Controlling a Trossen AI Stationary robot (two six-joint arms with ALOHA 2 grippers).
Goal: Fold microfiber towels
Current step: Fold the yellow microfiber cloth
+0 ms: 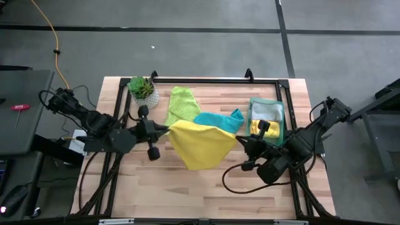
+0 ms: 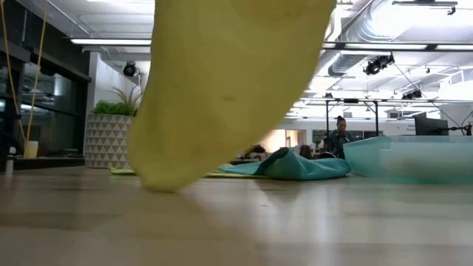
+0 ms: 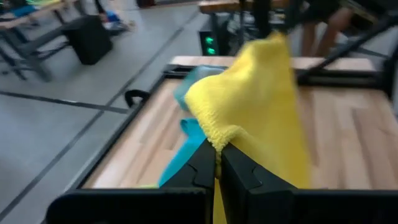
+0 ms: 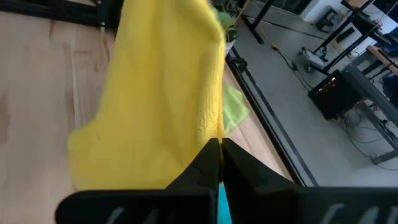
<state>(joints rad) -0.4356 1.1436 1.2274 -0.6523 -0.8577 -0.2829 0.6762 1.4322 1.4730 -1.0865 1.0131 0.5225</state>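
A yellow towel (image 1: 199, 142) is held up over the middle of the table between my two grippers. My left gripper (image 1: 169, 129) is shut on its left end, my right gripper (image 1: 238, 140) is shut on its right end. In the low view the towel (image 2: 222, 81) hangs down with its lowest part near the tabletop. A lime green towel (image 1: 182, 104) lies flat and a teal towel (image 1: 219, 119) lies rumpled on the table behind it. More towels, grey and yellow, lie in the green tray (image 1: 280, 119). My left gripper pinches the yellow towel's hemmed edge at a corner (image 3: 217, 138) between its two fingers, coming level from the table's left. The towel is lifted and sags toward the other gripper. My right gripper pinches the towel's edge (image 4: 212, 134) between its two fingers, coming level from the table's right. The cloth hangs slack below the hold.
A small potted plant (image 1: 142, 89) stands at the far left corner. The translucent green tray stands at the right, just behind my right arm. Bare wood lies along the near side of the table (image 1: 206, 194). A person (image 2: 340, 133) sits in the room beyond.
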